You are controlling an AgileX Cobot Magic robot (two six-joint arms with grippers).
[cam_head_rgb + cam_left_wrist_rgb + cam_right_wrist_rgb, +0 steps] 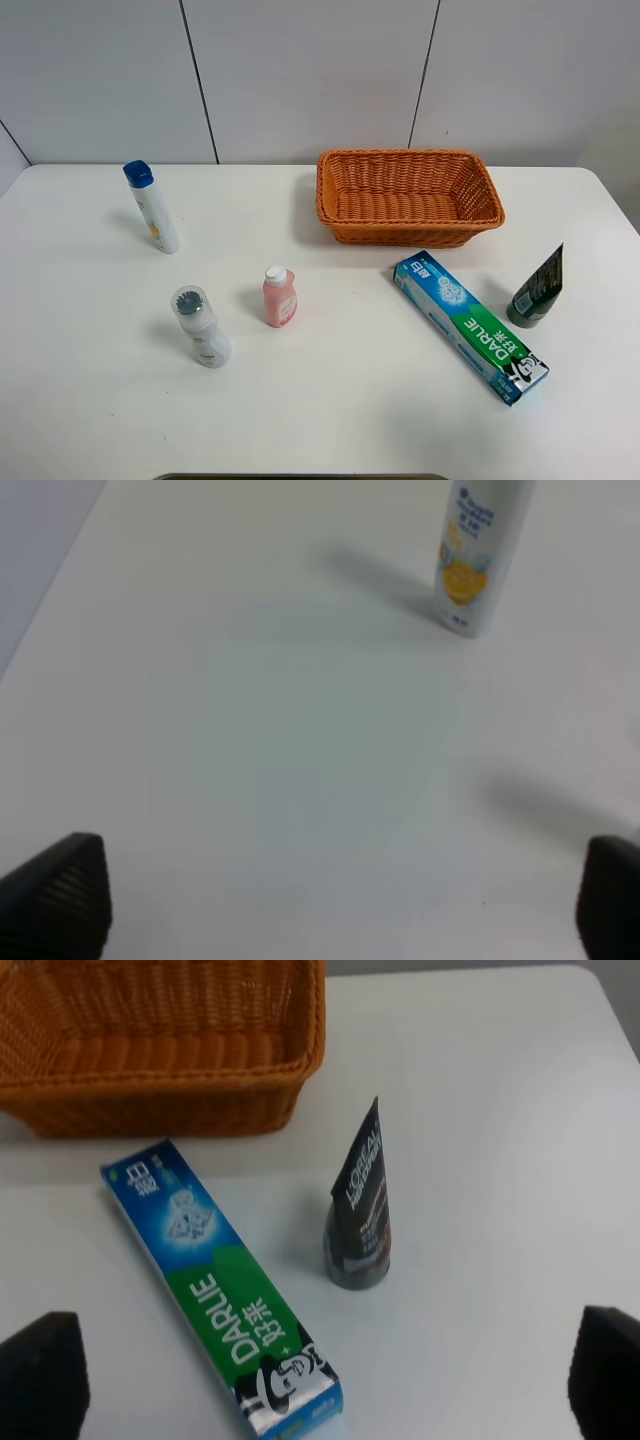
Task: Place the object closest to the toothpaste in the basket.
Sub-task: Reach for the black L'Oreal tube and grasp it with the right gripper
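The green-and-blue toothpaste box (470, 325) lies flat right of centre, also in the right wrist view (222, 1282). A dark tube (537, 290) stands cap-down just right of it, the nearest object; it also shows in the right wrist view (360, 1210). The orange wicker basket (408, 196) stands empty behind them, its wall in the right wrist view (160, 1070). My right gripper (325, 1380) is open and empty, above the table in front of the tube. My left gripper (345, 895) is open and empty over bare table. Neither gripper shows in the exterior view.
A white bottle with a blue cap (152, 207) stands at the back left, also in the left wrist view (480, 555). A pink bottle (279, 296) and a white bottle with a clear cap (200, 326) stand left of centre. The table's right edge (615, 200) is near the tube.
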